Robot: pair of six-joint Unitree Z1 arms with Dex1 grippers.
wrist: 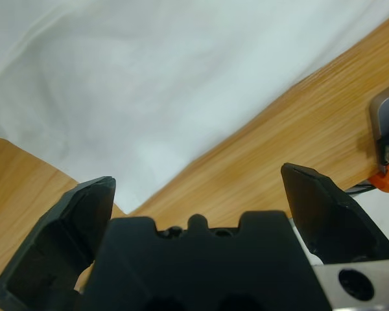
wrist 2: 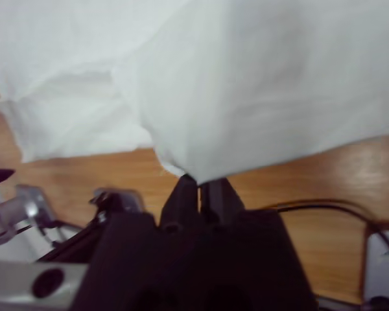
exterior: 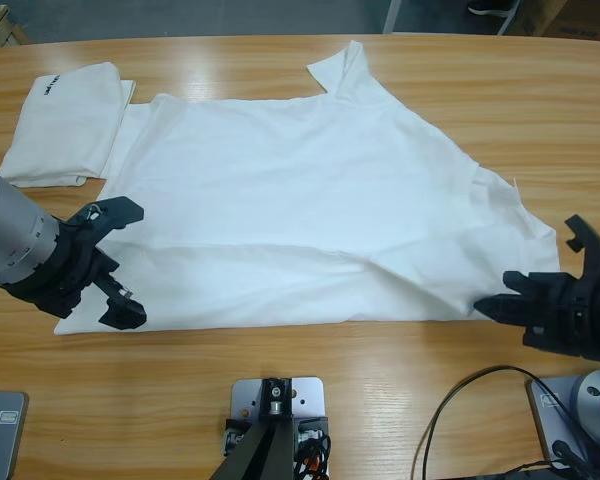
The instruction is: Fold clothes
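From the high view, the spread T-shirt (exterior: 310, 200) lies flat across most of the tabletop (exterior: 280, 60), a folded T-shirt (exterior: 65, 125) resting at its far left corner. The left gripper (exterior: 120, 262) straddles the near left corner with its jaws wide apart and nothing between them, while the right gripper (exterior: 500, 300) has its tips at the near right hem. If only one corner lifts, the cloth would likely drag askew and bunch. In the left wrist view, the left gripper (wrist: 198, 188) gapes over the shirt's corner (wrist: 142, 194); closing too high would probably miss the cloth altogether. In the right wrist view, the right gripper (wrist 2: 199, 184) is pinched together on the hem's edge (wrist 2: 188, 170), a shallow bite that could slip under tension. How much cloth it holds cannot be made out, and the spread shirt's lettering mark is nowhere visible.
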